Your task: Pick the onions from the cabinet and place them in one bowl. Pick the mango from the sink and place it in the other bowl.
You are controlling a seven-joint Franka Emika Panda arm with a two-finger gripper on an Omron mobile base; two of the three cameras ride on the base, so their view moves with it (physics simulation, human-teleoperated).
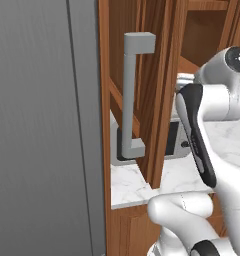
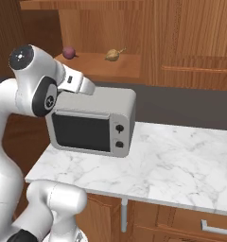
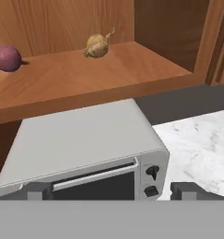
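Left base view: the cabinet [image 1: 157, 75] door stands open, its grey handle [image 1: 132, 95] facing the camera.

Right base view: a purple onion [image 2: 69, 52] and a tan onion [image 2: 113, 55] lie apart on the cabinet shelf [image 2: 110, 66], above the toaster oven [image 2: 94, 124] on the surface [image 2: 181, 160].

Hand view: the fingers [image 3: 111, 191] are spread wide, empty, over the oven.

Cabinet [image 3: 62, 79] reddish wood, matt; counter [image 2: 181, 160] white marble, smooth; toaster oven [image 2: 94, 123] grey metal.
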